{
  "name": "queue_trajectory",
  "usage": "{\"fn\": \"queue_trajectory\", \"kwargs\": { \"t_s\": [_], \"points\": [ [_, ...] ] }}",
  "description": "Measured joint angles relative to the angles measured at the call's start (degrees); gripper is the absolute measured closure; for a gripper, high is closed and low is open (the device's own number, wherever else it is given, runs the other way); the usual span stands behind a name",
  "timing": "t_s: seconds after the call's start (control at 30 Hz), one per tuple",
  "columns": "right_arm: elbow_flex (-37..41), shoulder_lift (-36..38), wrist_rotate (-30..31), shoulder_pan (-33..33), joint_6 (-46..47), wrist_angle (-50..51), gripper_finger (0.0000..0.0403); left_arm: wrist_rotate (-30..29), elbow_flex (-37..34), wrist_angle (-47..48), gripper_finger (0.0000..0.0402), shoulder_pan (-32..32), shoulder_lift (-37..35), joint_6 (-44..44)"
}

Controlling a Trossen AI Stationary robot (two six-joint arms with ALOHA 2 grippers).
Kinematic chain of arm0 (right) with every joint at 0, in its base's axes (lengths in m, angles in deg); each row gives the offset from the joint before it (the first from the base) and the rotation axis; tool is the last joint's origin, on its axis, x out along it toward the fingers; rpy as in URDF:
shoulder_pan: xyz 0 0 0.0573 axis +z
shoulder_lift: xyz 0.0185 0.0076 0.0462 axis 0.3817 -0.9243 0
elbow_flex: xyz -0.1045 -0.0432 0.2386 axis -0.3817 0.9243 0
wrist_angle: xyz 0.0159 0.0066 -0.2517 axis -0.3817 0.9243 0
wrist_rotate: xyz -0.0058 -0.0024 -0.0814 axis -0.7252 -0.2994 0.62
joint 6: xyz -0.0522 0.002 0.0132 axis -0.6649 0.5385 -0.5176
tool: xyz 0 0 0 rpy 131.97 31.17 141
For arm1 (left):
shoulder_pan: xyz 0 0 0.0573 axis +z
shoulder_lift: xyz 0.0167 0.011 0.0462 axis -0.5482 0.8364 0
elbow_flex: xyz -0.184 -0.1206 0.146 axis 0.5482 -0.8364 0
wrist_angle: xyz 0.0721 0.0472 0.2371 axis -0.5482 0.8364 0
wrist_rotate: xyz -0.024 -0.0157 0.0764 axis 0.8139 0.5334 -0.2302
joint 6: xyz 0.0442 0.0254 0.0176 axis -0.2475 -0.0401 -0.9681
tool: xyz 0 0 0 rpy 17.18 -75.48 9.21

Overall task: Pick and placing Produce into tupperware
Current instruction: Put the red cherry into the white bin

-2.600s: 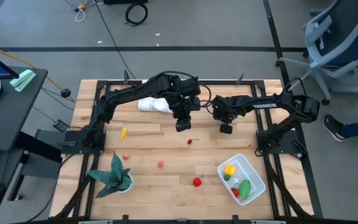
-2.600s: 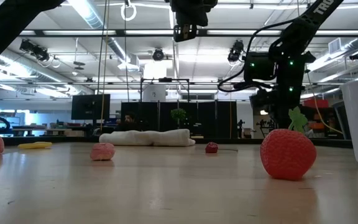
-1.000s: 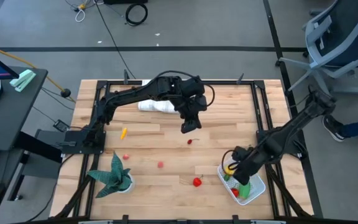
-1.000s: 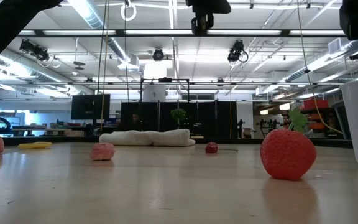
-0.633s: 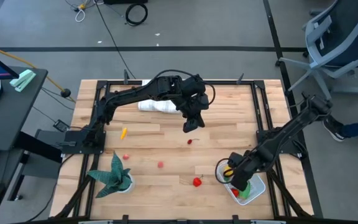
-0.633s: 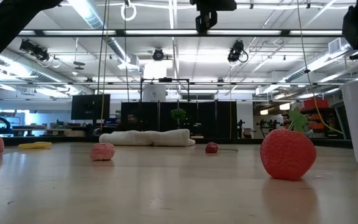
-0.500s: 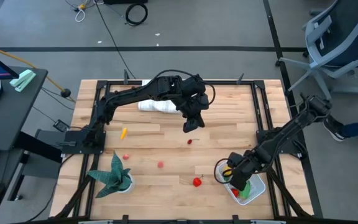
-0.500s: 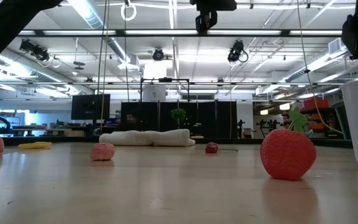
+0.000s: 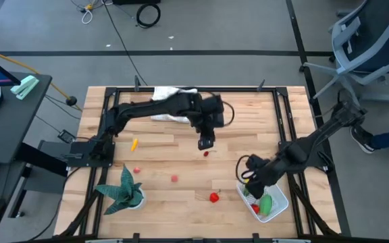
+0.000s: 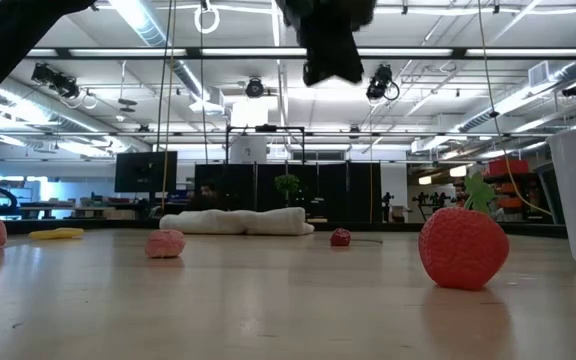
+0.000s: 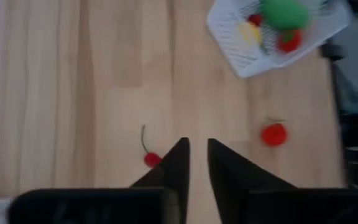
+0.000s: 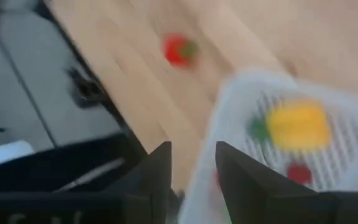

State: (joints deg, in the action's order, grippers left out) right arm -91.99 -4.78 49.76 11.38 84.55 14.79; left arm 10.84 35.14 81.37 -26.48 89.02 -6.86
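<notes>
The white tupperware [image 9: 273, 200] stands near the front right and holds a yellow, a green and two red pieces. On the table lie a cherry [image 9: 206, 153], a strawberry [image 9: 214, 197], two pinkish pieces [image 9: 174, 179] [image 9: 136, 170] and a yellow piece [image 9: 134, 144]. My left gripper [image 9: 206, 143] hangs above the table just far of the cherry [image 11: 151, 158], its fingers a narrow gap apart and empty. My right gripper [image 9: 245, 177] is open and empty over the tupperware's far left corner [image 12: 241, 93].
A green potted plant [image 9: 123, 189] stands at the front left. A white folded cloth [image 9: 167, 115] lies at the back, partly under the left arm. Black frame rails run along the table's sides. Bare wood lies between the cherry and the strawberry.
My left gripper has come down and a little toward the near edge, ending just far of the cherry. My right gripper has moved a long way toward the near edge, to the tupperware's far left corner. A small red piece has gone into the tupperware; the other produce has stayed where it was.
</notes>
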Motion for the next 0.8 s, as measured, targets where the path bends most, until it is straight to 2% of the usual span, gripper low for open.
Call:
{"fn": "queue_trajectory", "kwargs": {
  "t_s": [0.13, 0.23, 0.37, 0.6, 0.8],
  "points": [
    [-4.2, 2.1, 8.8, -1.6, -6.4, 0.0, 0.027, -3.2, -9.5, -9.3, 0.0275, -0.7, 0.2, 2.7],
    [-7.2, 2.9, 16.4, -2.5, -9.1, 0.0, 0.027, -3.5, -16.4, -16.6, 0.0235, -0.6, 0.1, 6.8],
    [-10.6, 3.0, 23.4, -3.3, -13.9, 0.0, 0.0272, -3.7, -22.9, -23.6, 0.0205, -0.5, 0.1, 8.5],
    [-12.3, 3.0, 24.6, -4.7, -18.7, 0.1, 0.0273, -3.9, -32.4, -36.2, 0.0214, -0.5, 0.1, 7.1],
    [-12.3, 3.0, 24.6, -4.8, -18.7, 0.5, 0.0272, -6.2, -35.8, -40.1, 0.0231, -0.6, 0.1, 6.1]
  ]
}}
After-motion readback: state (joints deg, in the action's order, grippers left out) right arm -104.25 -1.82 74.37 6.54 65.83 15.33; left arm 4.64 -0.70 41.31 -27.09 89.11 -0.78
